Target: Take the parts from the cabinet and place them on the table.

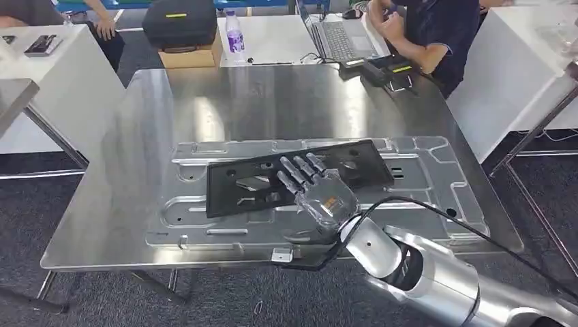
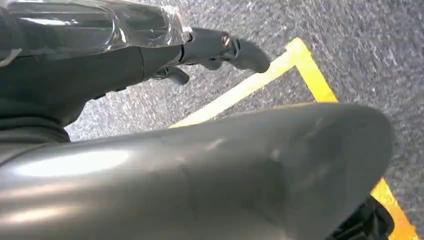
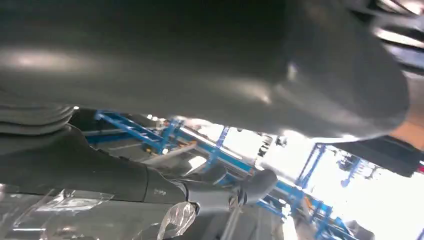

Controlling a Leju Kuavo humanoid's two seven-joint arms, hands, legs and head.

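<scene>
A steel desk [image 1: 204, 109] stands in front of the robot, and two parts lie on it. The lower one is a large pressed silver panel [image 1: 422, 170] lying flat near the desk's front edge. On top of it, slightly askew, rests a black flat panel [image 1: 232, 180] with several cut-outs.

The right hand [image 1: 315, 187] reaches in from the lower right on its silver arm, with a black cable [image 1: 436, 211] looping beside the wrist. Its fingers [image 1: 294, 172] are straight and spread a little, laid over the middle of the black flat panel. They seem to rest on the panel or just above it; the head view does not settle which, and nothing is grasped.

The left hand [image 2: 220, 50] hangs low over grey carpet [image 2: 350, 45] marked with yellow tape [image 2: 300, 65]. Its fingers are loosely extended and hold nothing.

On a white table beyond the desk sit a cardboard box [image 1: 191, 54] with a black case [image 1: 178, 20] on it, a plastic bottle [image 1: 234, 34] and a laptop [image 1: 337, 37]. A person [image 1: 436, 30] in a dark shirt sits at the far right corner.
</scene>
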